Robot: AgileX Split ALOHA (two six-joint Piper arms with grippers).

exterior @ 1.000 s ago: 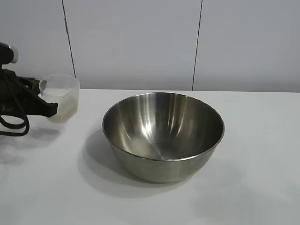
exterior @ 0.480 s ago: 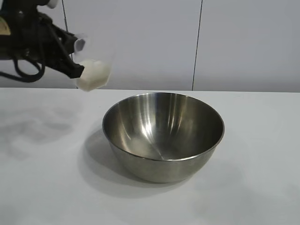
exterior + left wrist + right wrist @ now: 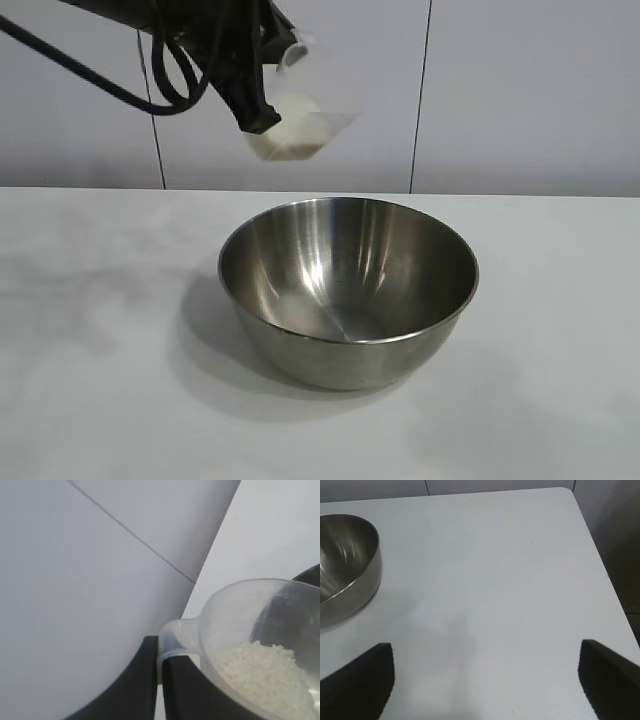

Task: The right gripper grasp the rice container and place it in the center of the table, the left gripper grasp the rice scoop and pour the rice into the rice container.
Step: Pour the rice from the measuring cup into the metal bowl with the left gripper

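The rice container (image 3: 348,290), a big shiny steel bowl, stands mid-table (image 3: 560,330) with nothing visible inside. Above its back-left rim hangs the rice scoop (image 3: 295,125), a clear plastic cup tipped toward the bowl. My left gripper (image 3: 258,115) is shut on the scoop's small handle (image 3: 177,637), as the left wrist view shows with the left gripper (image 3: 160,680) pinching it. White rice (image 3: 265,675) lies heaped in the scoop. My right gripper (image 3: 485,680) stands wide open over bare table, off to the side of the rice container (image 3: 345,565). It is out of the exterior view.
A pale panelled wall (image 3: 500,90) rises behind the table. The right wrist view shows the table's side edge and rounded corner (image 3: 600,570), with darker floor beyond it.
The left arm has lifted the scoop off the table at the far left, carried it up and rightward toward the bowl, and tipped it. Bowl and right gripper have not moved.
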